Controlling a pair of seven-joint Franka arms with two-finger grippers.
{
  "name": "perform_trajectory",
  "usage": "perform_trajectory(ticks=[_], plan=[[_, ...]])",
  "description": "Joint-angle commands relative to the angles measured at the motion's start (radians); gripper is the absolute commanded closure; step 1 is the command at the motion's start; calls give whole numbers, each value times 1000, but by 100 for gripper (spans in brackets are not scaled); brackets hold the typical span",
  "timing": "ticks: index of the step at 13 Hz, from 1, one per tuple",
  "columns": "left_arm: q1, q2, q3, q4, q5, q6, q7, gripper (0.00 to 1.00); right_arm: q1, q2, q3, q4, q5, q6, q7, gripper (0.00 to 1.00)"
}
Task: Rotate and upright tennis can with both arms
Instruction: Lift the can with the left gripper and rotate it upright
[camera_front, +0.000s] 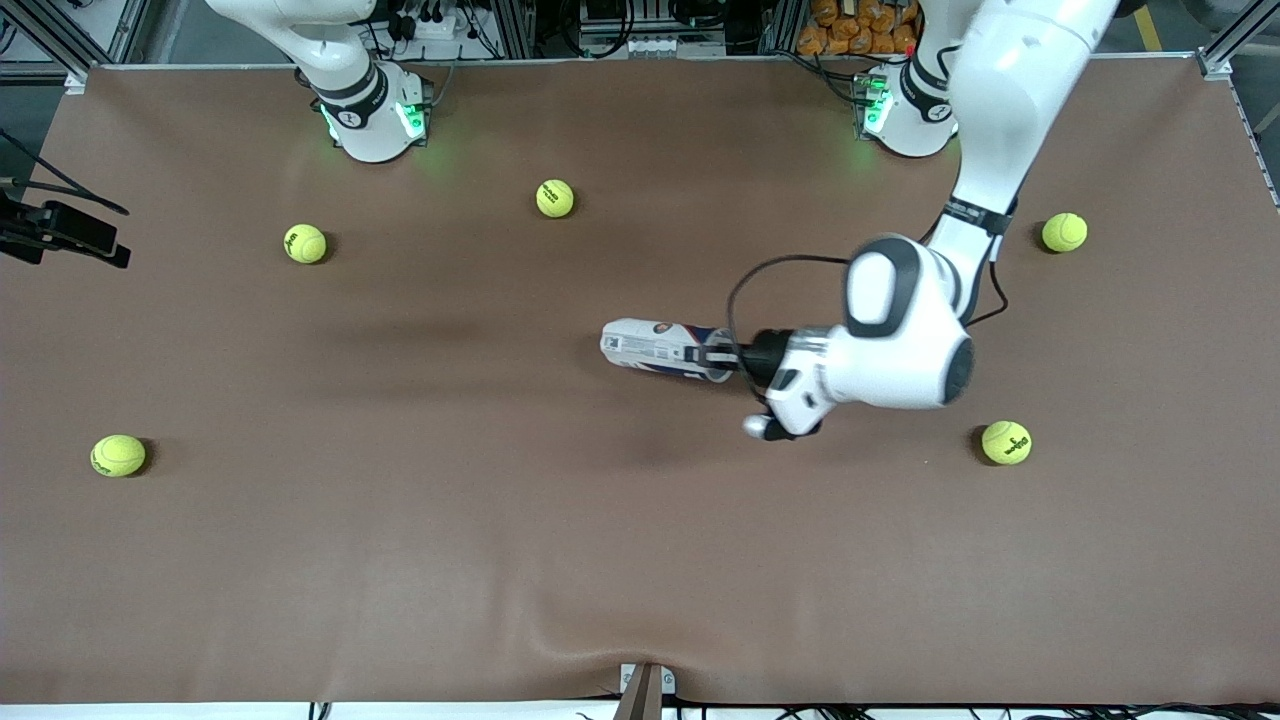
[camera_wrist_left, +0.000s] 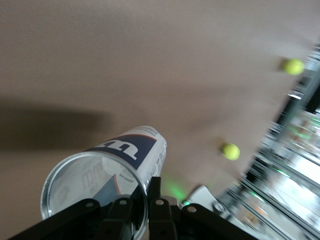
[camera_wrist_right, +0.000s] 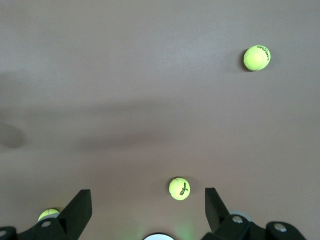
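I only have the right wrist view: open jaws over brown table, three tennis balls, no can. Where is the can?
Observer: The tennis can is held on its side above the middle of the table, as the front view shows.
Operator: Is the left arm on it?
Observer: Yes. The left gripper has its jaws closed on the silvery rim of the can's open end, which is clearest in the left wrist view.
Operator: Which way does it point?
Observer: Its white end points toward the right arm's end of the table, and the navy end is the one being gripped.
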Motion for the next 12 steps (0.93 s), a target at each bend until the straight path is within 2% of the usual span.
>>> perform_trajectory(ticks=[1, 5, 8, 9, 12], plan=[[-112, 37, 10, 146, 214, 3, -316, 100, 2, -14, 1, 0, 1, -1, 3, 0], [-213, 31, 54, 204, 450, -9, -502, 100, -5, -13, 1, 1, 12, 2, 13, 0], [-330, 58, 98, 273, 672, -107, -699, 100, -12, -14, -2, 7, 10, 2, 13, 0], [-377, 67, 132, 275, 696, -121, -728, 100, -20, -13, -1, 9, 7, 1, 13, 0], [-561, 102, 322, 277, 704, -129, -793, 100, -37, -14, -1, 13, 13, -3, 13, 0]])
